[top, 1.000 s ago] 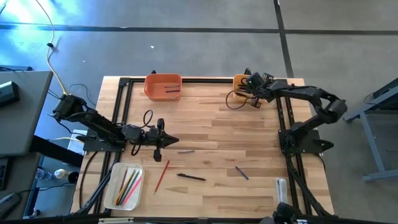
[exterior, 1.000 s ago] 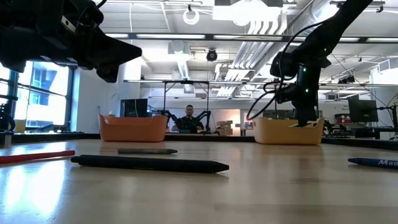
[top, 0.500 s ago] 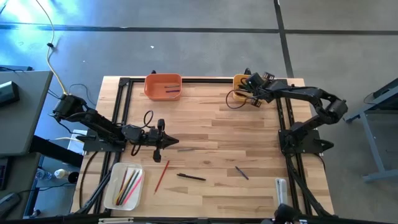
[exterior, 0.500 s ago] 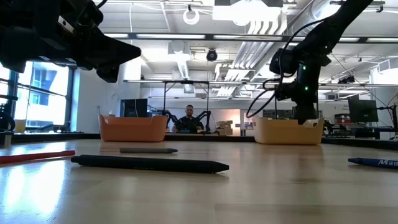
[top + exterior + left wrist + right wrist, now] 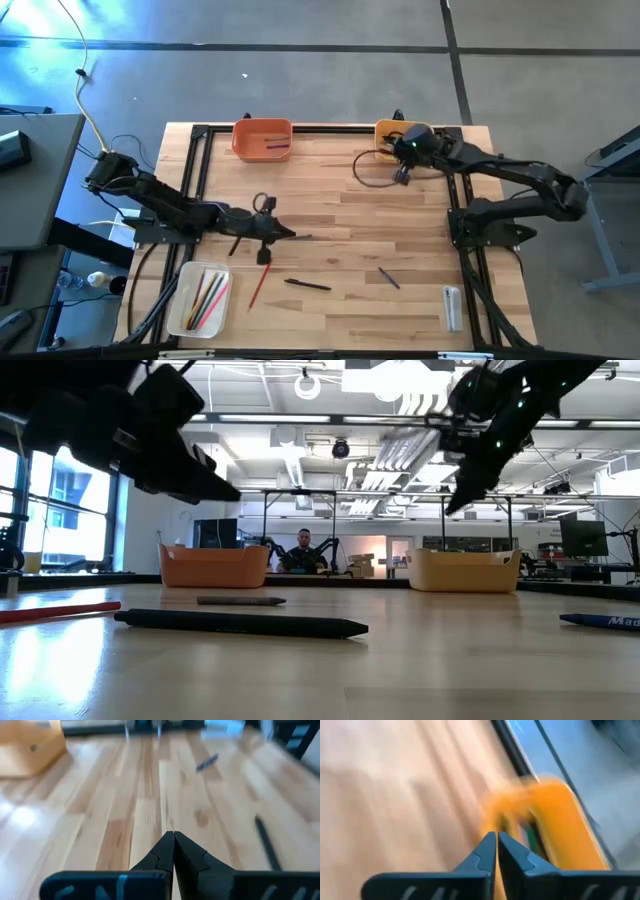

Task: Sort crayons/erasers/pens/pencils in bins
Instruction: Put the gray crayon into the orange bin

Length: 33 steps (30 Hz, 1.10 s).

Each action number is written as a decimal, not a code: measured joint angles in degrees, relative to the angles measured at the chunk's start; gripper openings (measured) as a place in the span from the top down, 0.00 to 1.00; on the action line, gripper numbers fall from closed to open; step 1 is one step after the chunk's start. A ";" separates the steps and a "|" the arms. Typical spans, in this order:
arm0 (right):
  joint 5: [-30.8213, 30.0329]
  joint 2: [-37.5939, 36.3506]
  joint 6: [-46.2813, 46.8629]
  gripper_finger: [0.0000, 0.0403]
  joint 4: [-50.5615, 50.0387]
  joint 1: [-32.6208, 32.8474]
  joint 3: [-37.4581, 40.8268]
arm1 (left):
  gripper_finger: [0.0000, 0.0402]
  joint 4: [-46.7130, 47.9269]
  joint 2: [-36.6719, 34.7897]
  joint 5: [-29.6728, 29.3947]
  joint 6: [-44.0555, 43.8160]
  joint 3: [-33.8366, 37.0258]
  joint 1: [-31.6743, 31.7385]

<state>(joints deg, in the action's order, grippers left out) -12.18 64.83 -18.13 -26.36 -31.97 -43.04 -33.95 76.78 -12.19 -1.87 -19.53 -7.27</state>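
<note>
My left gripper (image 5: pixel 290 236) is shut and hangs above the table's middle left, over a grey stick (image 5: pixel 240 601) that lies flat. My right gripper (image 5: pixel 400 177) is shut and empty, raised just off the near side of the yellow-orange bin (image 5: pixel 392 130). A black pen (image 5: pixel 307 285), a red pencil (image 5: pixel 260 283) and a blue crayon (image 5: pixel 388 278) lie flat near the front edge. The white bin (image 5: pixel 180 310) holds several coloured pencils. The orange bin (image 5: pixel 262 150) at the far edge holds dark sticks.
A small clear-grey block (image 5: pixel 452 305) lies at the front right. A black frame rail (image 5: pixel 330 127) runs along the far edge beside the bins. A loop of cable (image 5: pixel 368 170) hangs under my right arm. Bare wood lies between the two grippers.
My right gripper has risen and drawn back from the yellow-orange bin toward the near edge, swinging fast. My left gripper has reached a little toward the table's right edge, and its tip has dropped lower. The sticks on the table have stayed where they were.
</note>
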 joint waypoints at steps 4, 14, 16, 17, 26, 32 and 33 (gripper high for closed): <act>5.85 -2.74 0.30 0.97 9.26 5.54 3.58 | 1.00 7.66 1.90 0.26 -0.76 -3.14 0.00; 15.82 -3.32 2.50 0.99 37.42 16.26 14.98 | 0.88 17.10 14.63 -0.67 -3.98 -10.62 0.00; 15.82 -3.32 2.68 1.00 38.09 18.32 15.71 | 0.84 18.31 16.08 -2.20 -3.93 -12.44 0.00; 15.69 -3.32 2.70 1.00 38.21 19.28 15.93 | 0.82 18.87 16.48 -2.86 -3.81 -13.28 0.00; 11.32 -3.32 1.58 1.00 39.70 24.74 16.02 | 0.71 30.52 17.11 -3.55 -2.91 -17.31 2.31; 11.27 -3.29 1.35 1.00 40.02 25.03 16.02 | 0.74 34.51 17.06 2.09 -3.52 -17.57 5.36; 11.26 -3.29 1.35 1.00 40.02 25.03 16.02 | 0.75 34.93 17.02 3.45 -3.52 -17.60 5.72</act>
<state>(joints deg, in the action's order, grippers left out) -0.93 61.54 -16.78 13.66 -6.94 -27.03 0.99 93.80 -8.75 -5.39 -37.13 -1.55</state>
